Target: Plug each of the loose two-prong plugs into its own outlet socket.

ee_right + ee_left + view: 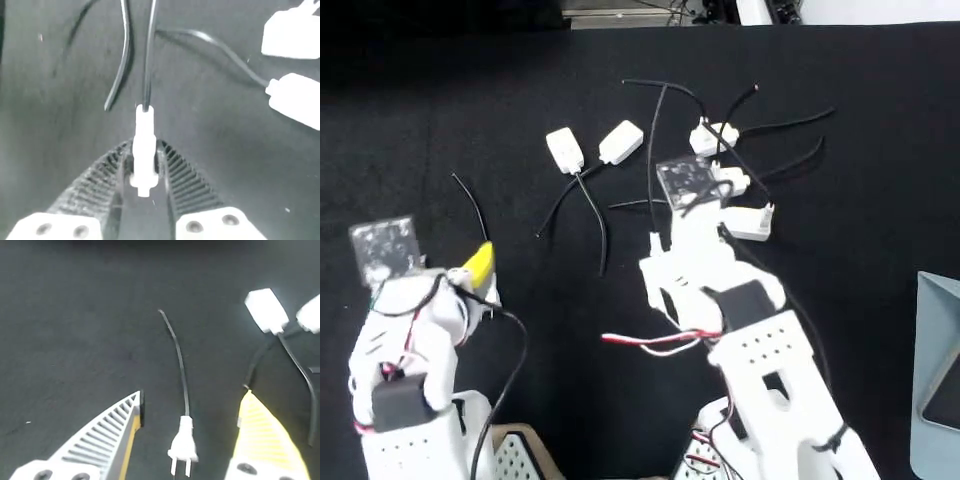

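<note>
Black counter (440, 100). Two white outlet sockets (564, 148) side by side near centre, black leads trailing toward arms. Tangle of white pieces and cords (720, 135) beyond right arm. Grey-blue bin (935, 370) at counter edge.

Left fingers (115, 425) released, spread wide. White two-prong plug (183, 445) flat on counter between them, apart from both, prongs toward camera, thin black cord curving away.

Right fingers (185, 180) clenched on second plug (144, 130). Its cord runs straight out, loose cord end (120, 60) just beside it.
</note>
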